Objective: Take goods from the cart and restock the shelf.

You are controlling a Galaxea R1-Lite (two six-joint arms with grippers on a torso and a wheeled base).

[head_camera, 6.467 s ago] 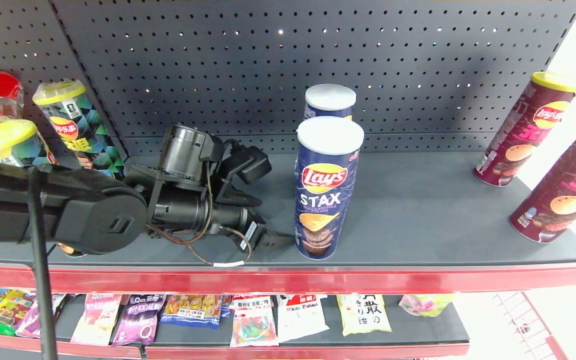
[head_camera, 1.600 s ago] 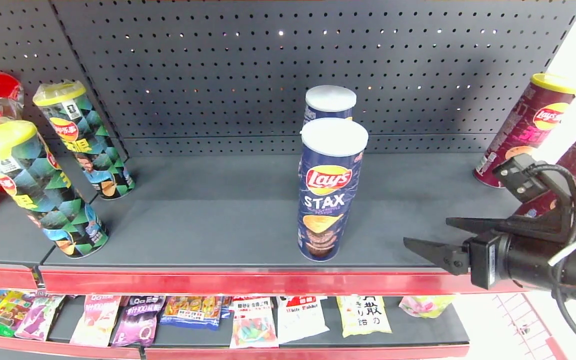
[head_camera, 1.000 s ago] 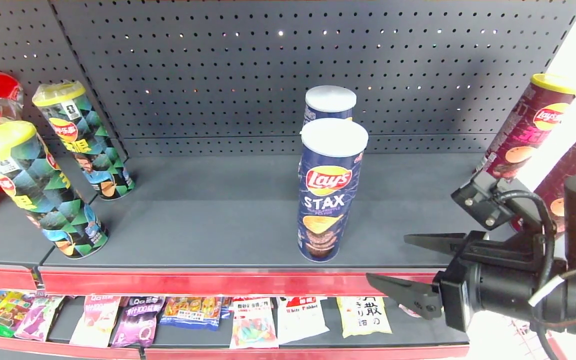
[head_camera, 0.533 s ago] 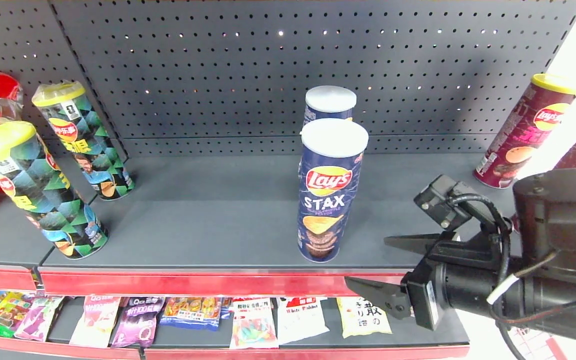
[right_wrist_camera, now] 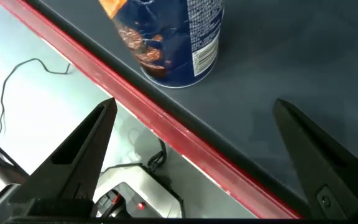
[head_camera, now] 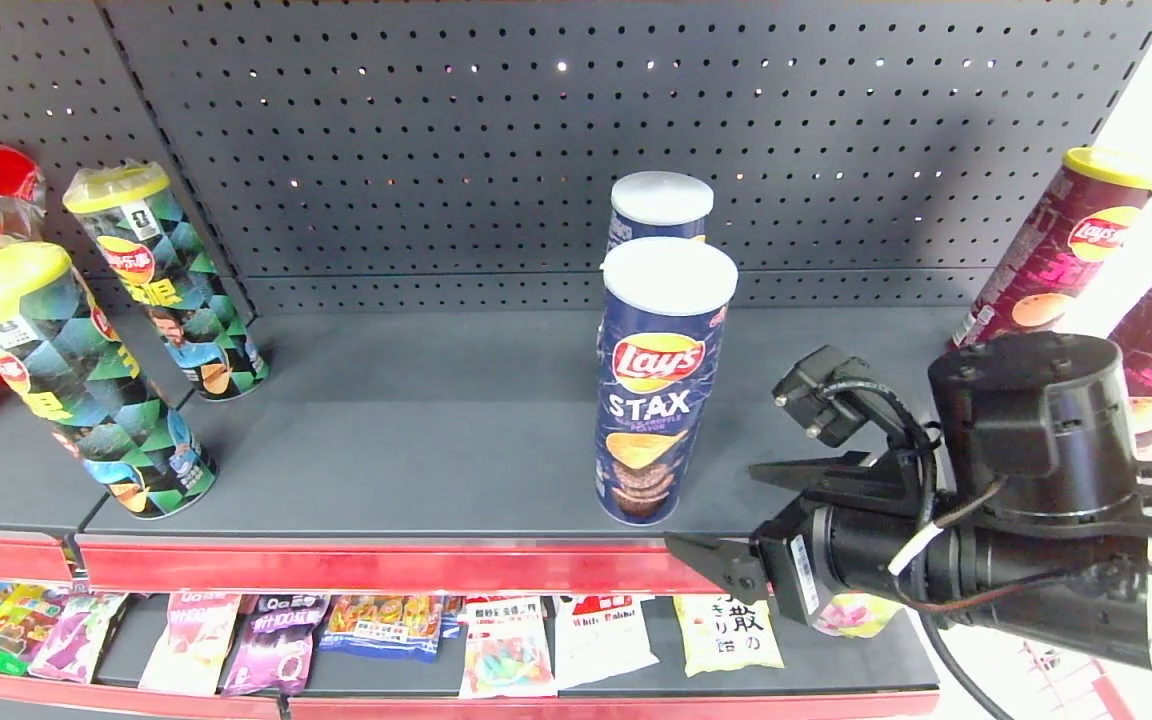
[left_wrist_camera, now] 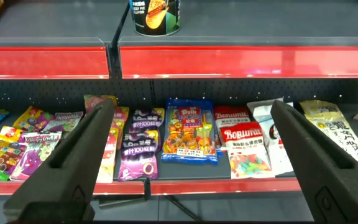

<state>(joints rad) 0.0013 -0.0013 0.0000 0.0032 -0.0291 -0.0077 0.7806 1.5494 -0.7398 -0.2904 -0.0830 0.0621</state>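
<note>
Wide open and empty, the right gripper (head_camera: 714, 507) hangs by the shelf's red lip (head_camera: 386, 565), just right of the front blue can (head_camera: 658, 390). The left wrist view adds the left gripper (left_wrist_camera: 191, 104), equally open and empty, facing lower-shelf snack bags (left_wrist_camera: 188, 134). The can stands upright near the lip, white-lidded, its twin (head_camera: 661, 200) directly behind.

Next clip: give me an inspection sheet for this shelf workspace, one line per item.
Surface: grey shelf, red front edge.
Job's things: front blue can upright, rear blue can directly behind it; green patterned cans left, maroon cans right.
Clutter: nothing seen.
Grippers: right gripper open, holding nothing, beside the front blue can at the shelf edge; left gripper open, facing the lower shelf.
Cables: cable on the right arm; thin cable on the floor.
Surroundings: pegboard; snack packets on the lower shelf.
</note>
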